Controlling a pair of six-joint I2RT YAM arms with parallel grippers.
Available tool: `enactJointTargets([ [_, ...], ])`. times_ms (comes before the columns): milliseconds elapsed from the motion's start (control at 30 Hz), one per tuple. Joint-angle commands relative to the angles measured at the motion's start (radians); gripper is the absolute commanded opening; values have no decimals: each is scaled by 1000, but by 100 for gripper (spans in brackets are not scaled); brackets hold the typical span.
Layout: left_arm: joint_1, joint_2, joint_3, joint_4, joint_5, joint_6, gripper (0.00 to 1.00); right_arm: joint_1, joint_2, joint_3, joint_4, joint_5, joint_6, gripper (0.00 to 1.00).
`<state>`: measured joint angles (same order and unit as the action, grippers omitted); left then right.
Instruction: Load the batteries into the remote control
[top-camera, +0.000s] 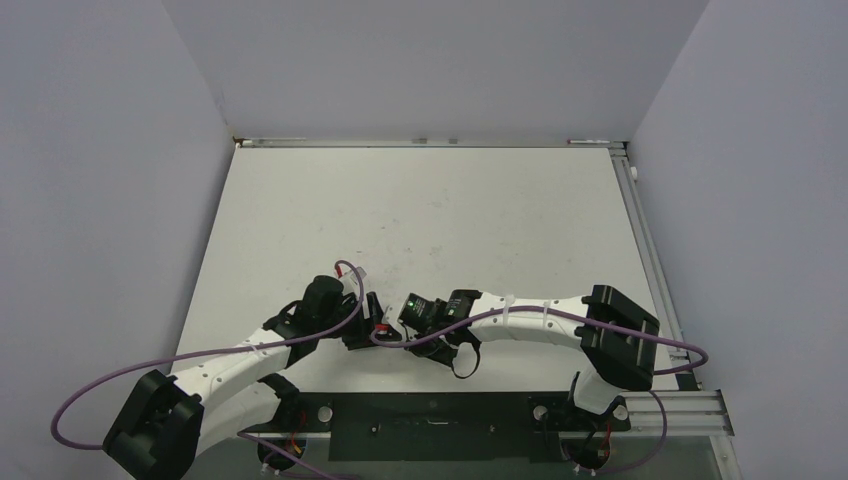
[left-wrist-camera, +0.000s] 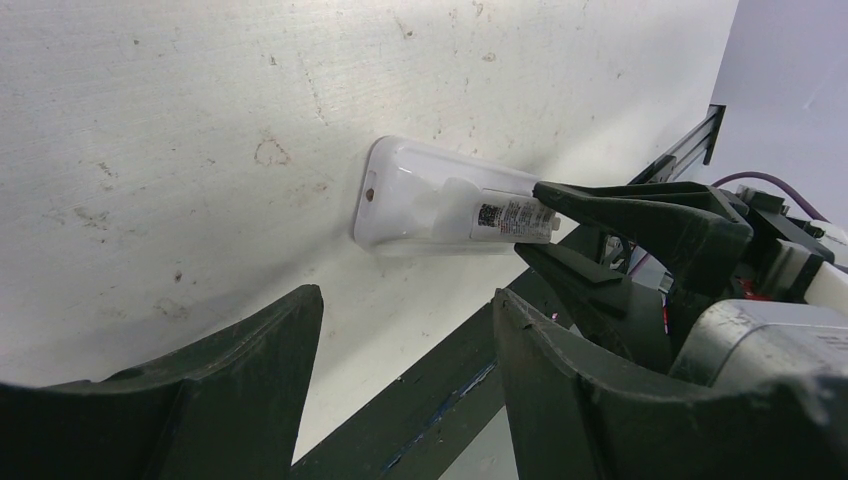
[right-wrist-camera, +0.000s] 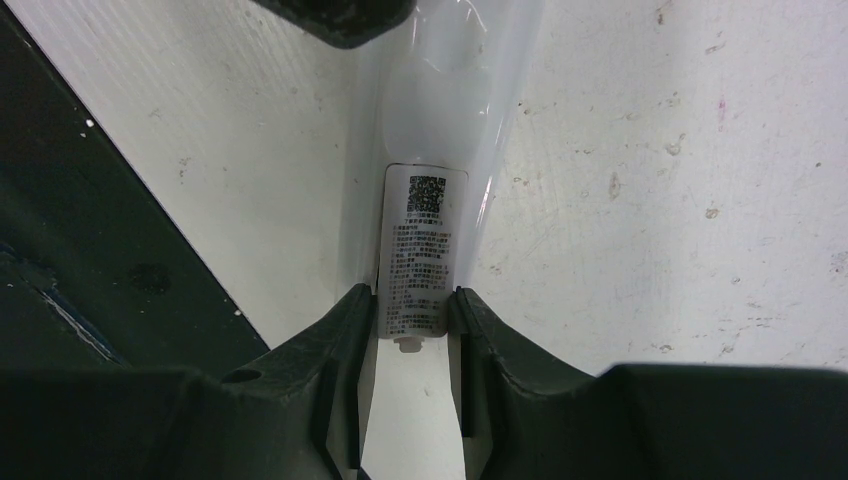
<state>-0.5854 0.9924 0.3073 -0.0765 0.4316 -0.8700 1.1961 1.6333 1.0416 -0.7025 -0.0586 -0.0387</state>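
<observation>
A scuffed, speckled white table (top-camera: 420, 200) stands between plain grey walls (top-camera: 100, 150), a metal rail (top-camera: 645, 250) along its right edge.

Both arms reach inward and low, wrists almost meeting just ahead of the bases. Left arm (top-camera: 235, 362) comes in from the left, elbow folded back near its base. Left gripper (left-wrist-camera: 405, 310) has fingers spread wide with nothing between them, pointed toward the right gripper. Right arm (top-camera: 530, 320) stretches leftward, forearm roughly level. Right gripper (right-wrist-camera: 410, 300) has fingers pinched on both sides of a battery (right-wrist-camera: 425, 215), at its near end.
</observation>
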Motion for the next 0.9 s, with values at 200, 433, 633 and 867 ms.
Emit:
enactJointTargets([
  [200,7,4,1,47,22,20,60,-7,17,34,56,-13,20,32],
  [433,7,6,0,49,23,21,60,-7,20,40,61,-16,23,37],
  [633,7,8,1,50,23,21,60,-7,9,45,64,-11,30,38],
  [867,7,25,0,61,21,21,60,-8,-46,46,74,23,72,38],
])
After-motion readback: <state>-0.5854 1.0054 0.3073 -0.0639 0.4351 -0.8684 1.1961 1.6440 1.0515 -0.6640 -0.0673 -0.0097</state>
